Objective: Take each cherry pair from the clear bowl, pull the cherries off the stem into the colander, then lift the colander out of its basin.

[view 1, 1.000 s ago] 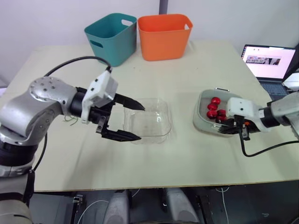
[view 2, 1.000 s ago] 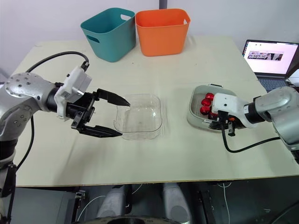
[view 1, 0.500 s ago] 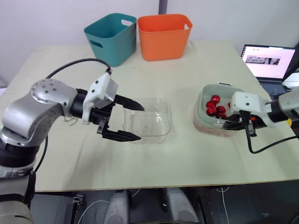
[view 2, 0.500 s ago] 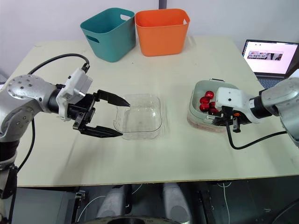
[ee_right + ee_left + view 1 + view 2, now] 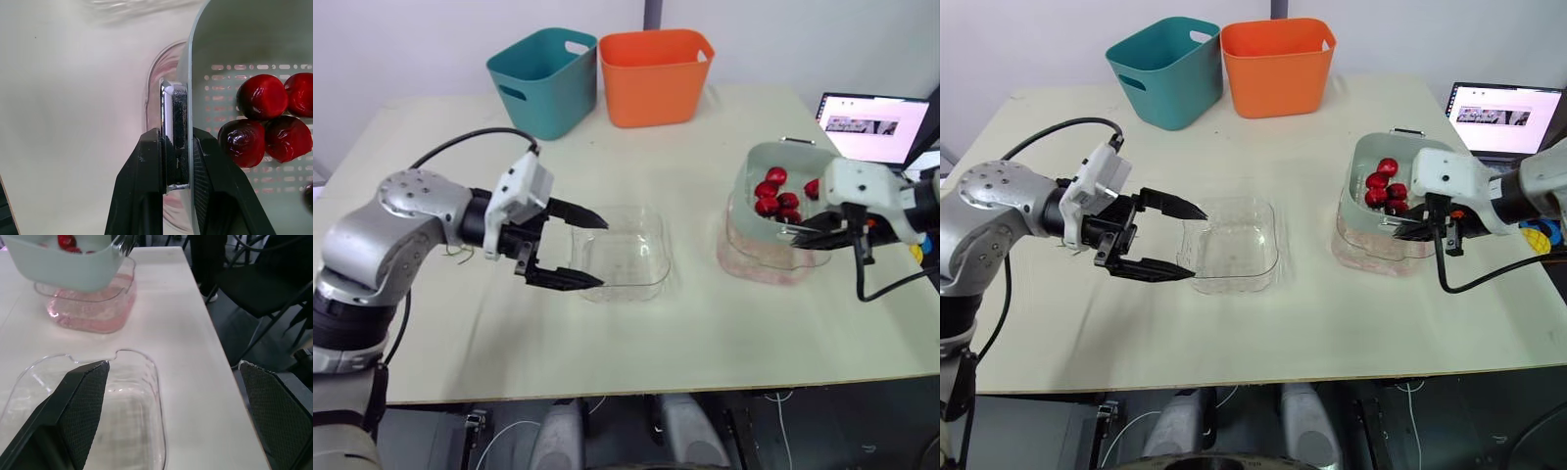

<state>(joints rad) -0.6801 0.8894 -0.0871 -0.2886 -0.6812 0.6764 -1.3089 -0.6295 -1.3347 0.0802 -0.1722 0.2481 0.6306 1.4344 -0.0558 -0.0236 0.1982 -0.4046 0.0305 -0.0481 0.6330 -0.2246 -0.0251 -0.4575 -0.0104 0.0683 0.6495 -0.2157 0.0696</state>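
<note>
The right claw (image 5: pixel 176 141) is clamped on the small metal handle (image 5: pixel 174 105) of the pale green perforated colander (image 5: pixel 230 39), holding it tilted above the clear plastic basin (image 5: pixel 1371 257) of pink water on the right of the desk (image 5: pixel 705 323). Dark red cherries (image 5: pixel 262 96) lie in the colander. Well apart to the left, the left claw (image 5: pixel 603 254) is spread wide at the left side of the clear square bowl (image 5: pixel 631 257).
</note>
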